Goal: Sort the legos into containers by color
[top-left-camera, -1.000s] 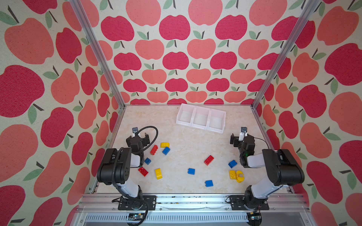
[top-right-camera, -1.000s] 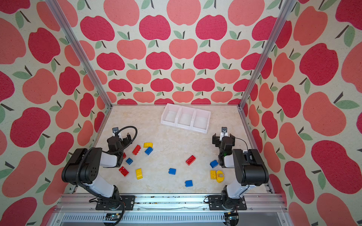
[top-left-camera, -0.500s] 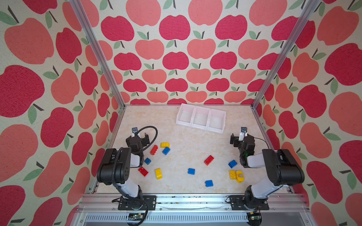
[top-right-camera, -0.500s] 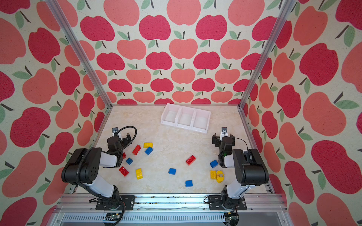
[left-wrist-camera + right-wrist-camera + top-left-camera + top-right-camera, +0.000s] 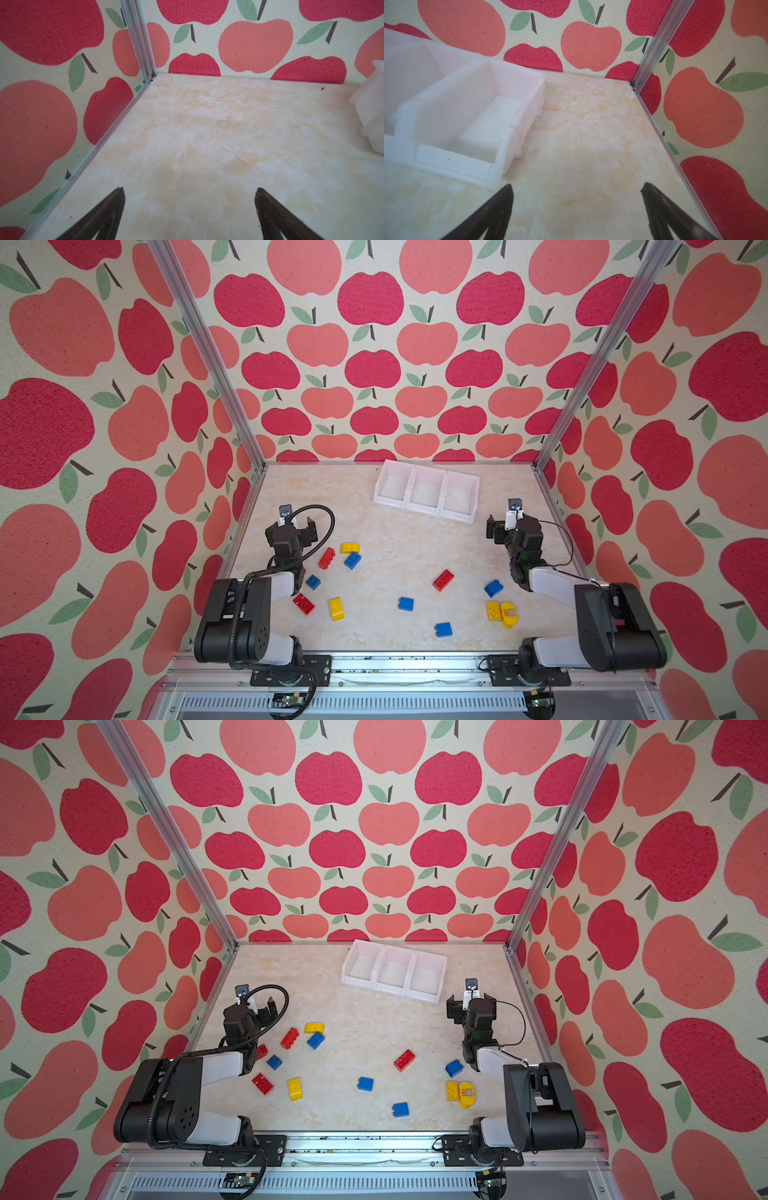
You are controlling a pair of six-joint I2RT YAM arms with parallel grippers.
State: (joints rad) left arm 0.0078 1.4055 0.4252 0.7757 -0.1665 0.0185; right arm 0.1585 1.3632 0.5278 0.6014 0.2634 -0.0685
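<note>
We see left gripper spread wide, empty; right gripper likewise, containers seemingly just beside one jaw.

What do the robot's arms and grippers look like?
The left arm and right arm have bulky black joint housings and smooth white links. The left gripper and right gripper end in dark tapering fingers. A thick black cable loops at the left wrist; a thin black wire arcs by the right.
</note>
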